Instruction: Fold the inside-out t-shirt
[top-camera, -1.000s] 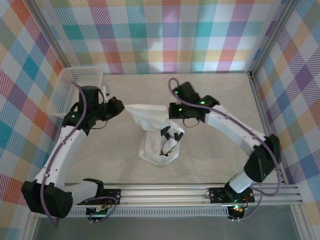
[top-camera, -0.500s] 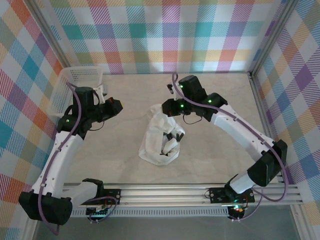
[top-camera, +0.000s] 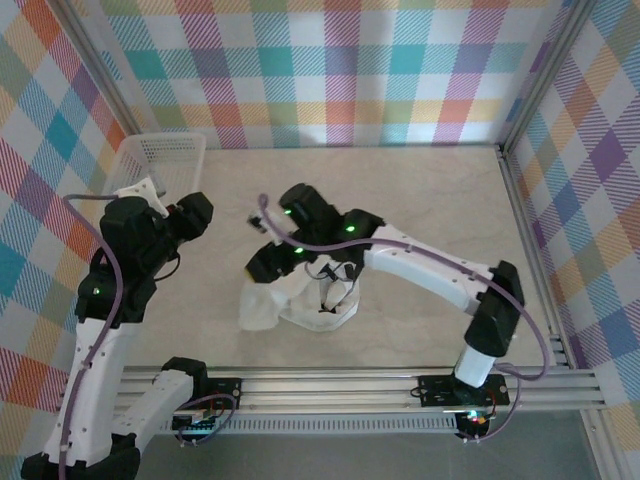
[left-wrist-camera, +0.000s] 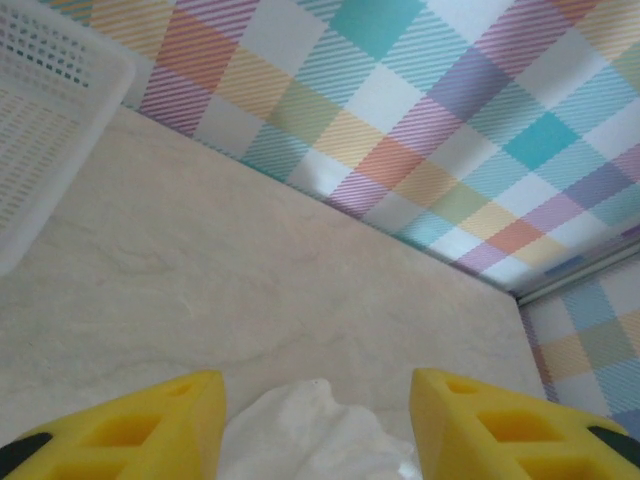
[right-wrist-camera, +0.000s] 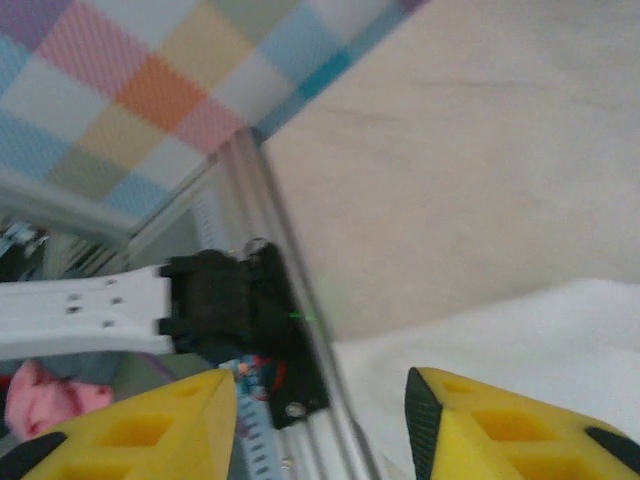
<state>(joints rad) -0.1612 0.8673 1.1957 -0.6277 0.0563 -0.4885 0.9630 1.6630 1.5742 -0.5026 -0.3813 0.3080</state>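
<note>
Shirt (top-camera: 290, 310) crumpled in 1 white heap; my left pincer (left-wrist-camera: 317, 400) gapes beside it; right pincer (right-wrist-camera: 320, 400) gapes above it.

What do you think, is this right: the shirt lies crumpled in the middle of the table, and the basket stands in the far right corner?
Not quite. The basket stands in the far left corner, as the top external view shows. The shirt does lie crumpled in the middle of the table.
</note>
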